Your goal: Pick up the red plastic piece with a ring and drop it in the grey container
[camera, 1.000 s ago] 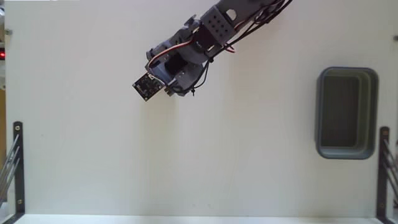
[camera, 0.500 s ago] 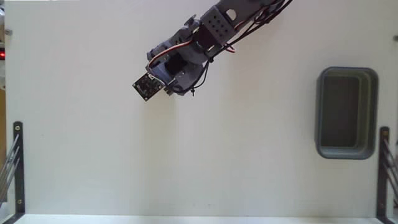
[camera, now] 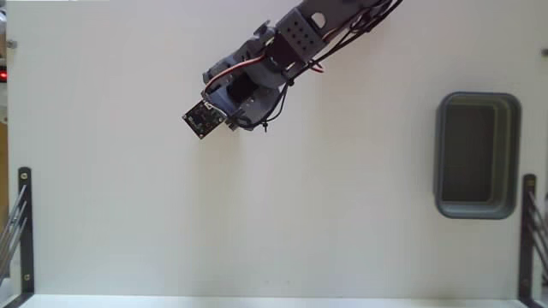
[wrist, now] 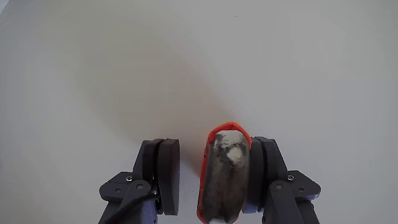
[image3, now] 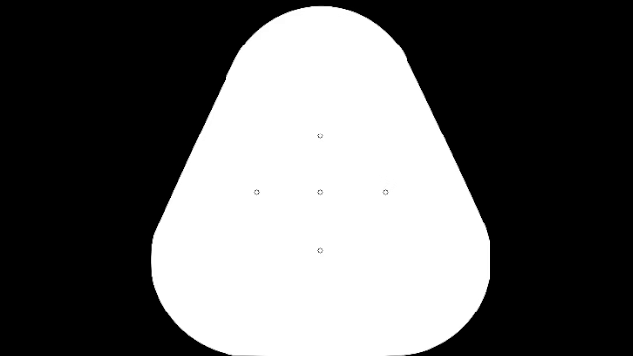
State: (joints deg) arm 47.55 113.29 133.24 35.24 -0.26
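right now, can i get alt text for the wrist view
The pincer points at a white table, its two fingers apart. An orange-red ring edges a grey object between them, by the right finger.

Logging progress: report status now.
Tool open, narrow gap. Red piece unconfirmed: red-rimmed shape inside tool, wrist view. Grey container looks empty; nothing in the way.

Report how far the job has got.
Nothing looks done: the grey container looks empty. In hand: the pincer hangs open over the table, far from it. An orange-red rim beside one finger may be the piece; I cannot tell. Left: grasp, carry, drop.
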